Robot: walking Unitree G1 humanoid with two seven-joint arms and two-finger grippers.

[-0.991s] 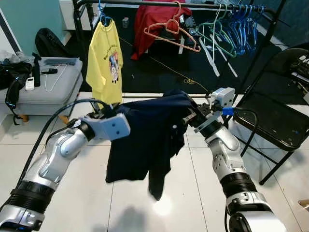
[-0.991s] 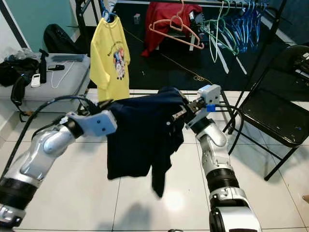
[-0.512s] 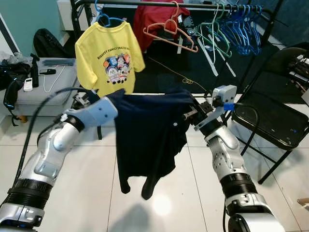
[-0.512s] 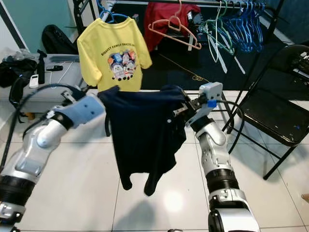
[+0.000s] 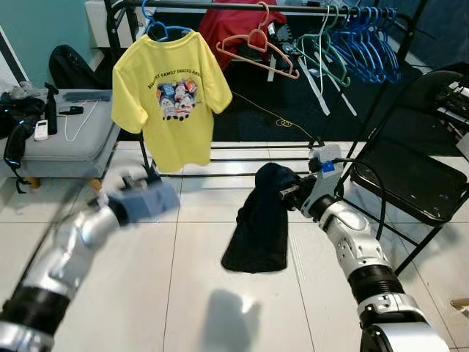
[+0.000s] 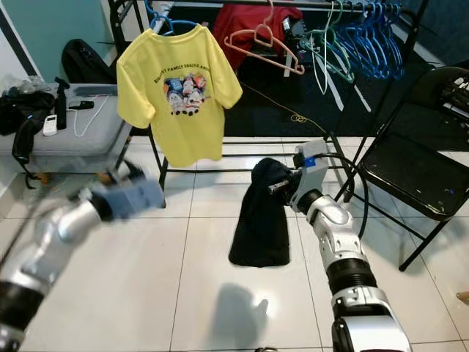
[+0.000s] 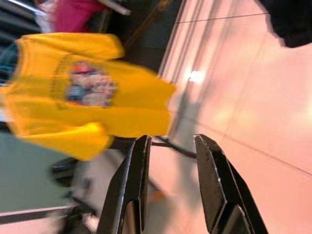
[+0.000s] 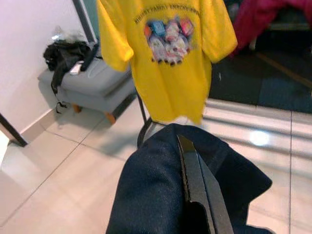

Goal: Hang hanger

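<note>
On the yellow shirt (image 5: 171, 92) hanging at the far left, you can see an arched line of dark print above the cartoon picture, too small to read.

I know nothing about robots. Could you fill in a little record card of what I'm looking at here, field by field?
Place: tiled floor in front of a clothes rail
On the rail: yellow T-shirt on a blue hanger, several bare hangers, a red garment
Right end effector: shut on a dark navy shirt, which droops in a bunch toward the floor
Left end effector: open, holding nothing, blurred in the head views
Nearby: grey bench on the left, black folding chair on the right
Task state: navy shirt not yet on the rail
</note>
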